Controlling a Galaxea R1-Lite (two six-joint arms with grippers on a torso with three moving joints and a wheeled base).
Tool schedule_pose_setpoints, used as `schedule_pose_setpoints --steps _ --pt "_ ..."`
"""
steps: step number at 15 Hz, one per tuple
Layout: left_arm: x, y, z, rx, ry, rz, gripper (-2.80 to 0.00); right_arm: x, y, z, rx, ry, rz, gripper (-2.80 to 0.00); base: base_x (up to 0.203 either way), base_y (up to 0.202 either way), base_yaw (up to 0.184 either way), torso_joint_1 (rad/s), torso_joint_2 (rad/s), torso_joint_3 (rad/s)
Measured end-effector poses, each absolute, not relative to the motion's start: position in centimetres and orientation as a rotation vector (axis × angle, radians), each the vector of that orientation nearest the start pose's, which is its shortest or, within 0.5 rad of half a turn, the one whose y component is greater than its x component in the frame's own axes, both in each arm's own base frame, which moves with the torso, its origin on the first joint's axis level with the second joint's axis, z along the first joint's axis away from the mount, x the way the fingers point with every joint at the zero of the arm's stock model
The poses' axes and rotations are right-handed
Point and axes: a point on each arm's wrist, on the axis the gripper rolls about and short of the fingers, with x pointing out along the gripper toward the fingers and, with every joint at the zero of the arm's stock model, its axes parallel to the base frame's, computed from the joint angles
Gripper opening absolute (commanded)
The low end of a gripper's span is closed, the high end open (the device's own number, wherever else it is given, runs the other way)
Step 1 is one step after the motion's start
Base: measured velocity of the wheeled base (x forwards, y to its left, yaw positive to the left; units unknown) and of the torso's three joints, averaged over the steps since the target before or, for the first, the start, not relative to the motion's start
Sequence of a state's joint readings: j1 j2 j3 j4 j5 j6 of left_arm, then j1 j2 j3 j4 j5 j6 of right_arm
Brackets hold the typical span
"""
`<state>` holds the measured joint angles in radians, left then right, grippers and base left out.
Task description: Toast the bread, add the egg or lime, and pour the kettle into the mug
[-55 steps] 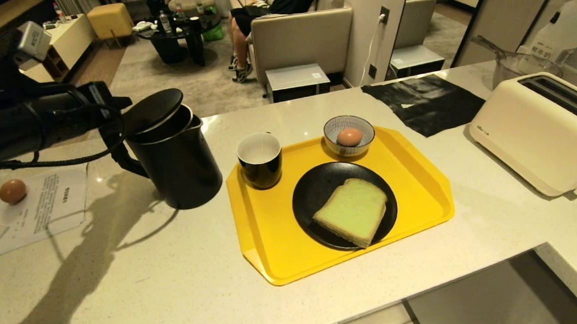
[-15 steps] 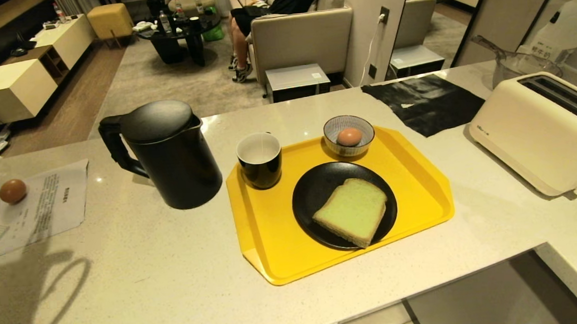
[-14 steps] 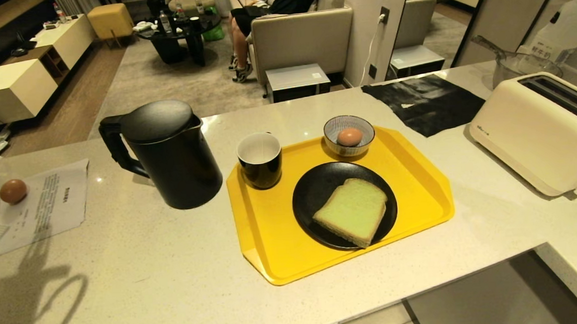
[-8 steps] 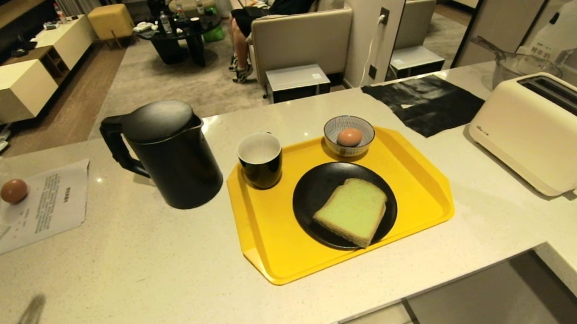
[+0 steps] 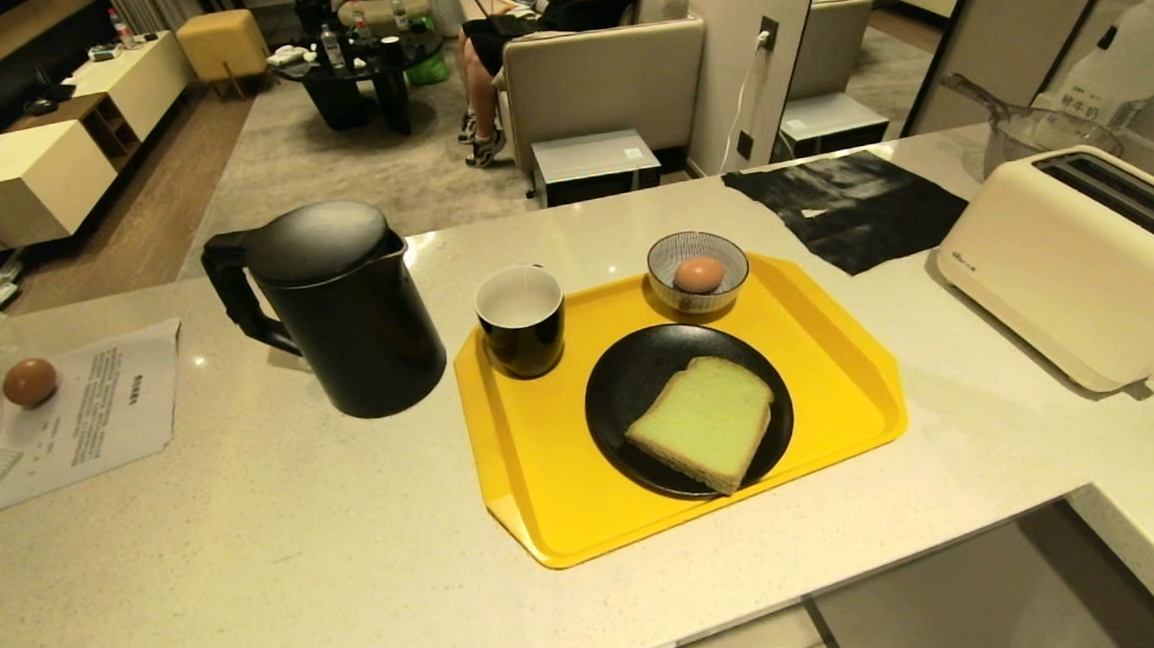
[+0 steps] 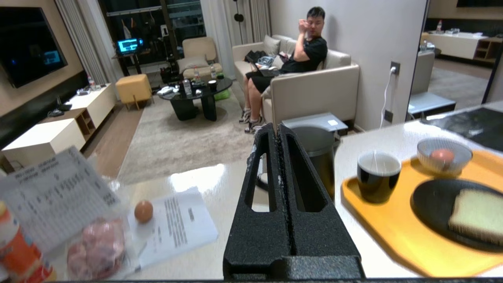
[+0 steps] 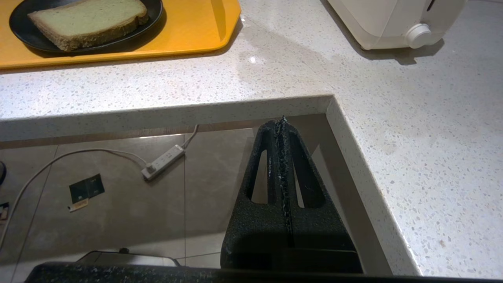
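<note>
The pale green bread (image 5: 703,422) lies on a black plate (image 5: 631,381) on the yellow tray (image 5: 537,487). An egg (image 5: 699,273) rests in a striped bowl (image 5: 696,249) at the tray's back. The black mug (image 5: 521,319) stands on the tray's back left corner, with the black kettle (image 5: 336,309), lid down, on the counter to its left. Neither gripper shows in the head view. My left gripper (image 6: 277,127) is shut and empty, high at the counter's near left, pointing toward the kettle (image 6: 318,153). My right gripper (image 7: 282,120) hangs shut past the counter edge, over the floor.
A cream toaster (image 5: 1084,263) stands at the right, a black cloth (image 5: 850,207) behind the tray. A second egg (image 5: 30,382) lies on a printed sheet (image 5: 91,404) at the left beside packaged food (image 6: 94,247). A person (image 6: 302,51) sits on the sofa beyond.
The left arm moved away from the kettle and drew back out of the head view; the kettle's lid went from open to shut. The arm's shadow has slid off the counter.
</note>
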<state>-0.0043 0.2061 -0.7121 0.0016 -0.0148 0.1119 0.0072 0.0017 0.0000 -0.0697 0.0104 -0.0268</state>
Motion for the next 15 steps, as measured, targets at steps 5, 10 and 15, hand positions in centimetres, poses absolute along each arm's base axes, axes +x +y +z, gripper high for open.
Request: schedule_pose_setpoints --steps 5,10,15 --pt "-8.4 0.0 20.7 0.127 -0.459 0.019 -2.8 -2.3 0.0 8.3 -0.027 -0.068 0.017 -2.8 0.0 0.0 0.0 0.0 0.0 0.0" --pt "-5.4 0.1 15.6 0.14 -0.368 0.073 -2.8 -2.3 0.0 8.3 -0.027 -0.069 0.017 -2.8 0.0 0.0 0.0 0.0 0.0 0.0" --pt "-2.7 0.3 10.2 0.194 -0.205 0.138 -2.8 -2.3 0.0 8.3 -0.027 -0.069 0.017 -2.8 0.0 0.0 0.0 0.0 0.0 0.0"
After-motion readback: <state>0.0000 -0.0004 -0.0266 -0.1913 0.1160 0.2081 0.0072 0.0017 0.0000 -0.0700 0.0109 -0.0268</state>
